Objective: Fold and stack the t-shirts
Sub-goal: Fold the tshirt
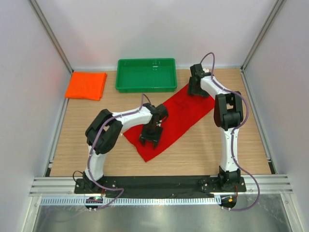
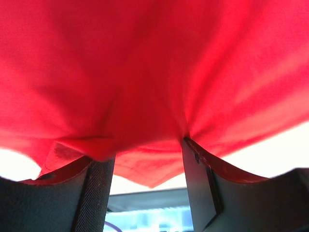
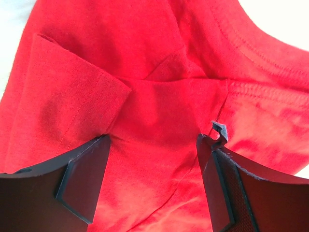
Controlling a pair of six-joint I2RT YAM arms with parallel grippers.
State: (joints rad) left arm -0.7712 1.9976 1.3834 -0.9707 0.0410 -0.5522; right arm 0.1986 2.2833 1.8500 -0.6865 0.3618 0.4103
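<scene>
Working on a bright red, short-sleeved soft cloth t-shirt [image 1: 181,113], laid as a long diagonal band across the pale wooden table [image 1: 207,154], from the far right, beside the green plastic tray [image 1: 146,89], down towards the near left. Not yet folded square, by the look of it; judged to be mid-fold. Folded and parked at the far left corner, well apart from the red one: a bright orange cloth t-shirt [image 1: 86,85].

Set over the near end of the red band with the left gripper [image 1: 151,140]: jaws apart, red cloth bunched between and over the tips in the wrist view, no fold visibly clamped. Set over the far end, beside the collar seam and a doubled-over sleeve, with the right gripper [image 1: 197,88]: jaws wide apart, tips at the cloth, not closed on it.

Risks from here, as a judgement only:
- Closing either pair on one layer alone, so peeling the top layer off and undoing the fold.
- Closing the right pair across the loose sleeve flap, so dragging it askew.
- Lifting the two ends unevenly, so sagging, creasing or twisting the middle.
- Swinging the far end too near the tray, so snagging cloth on its rim.
- Carrying a lopsided bundle over to the orange shirt, so knocking that neat fold out of shape.
</scene>
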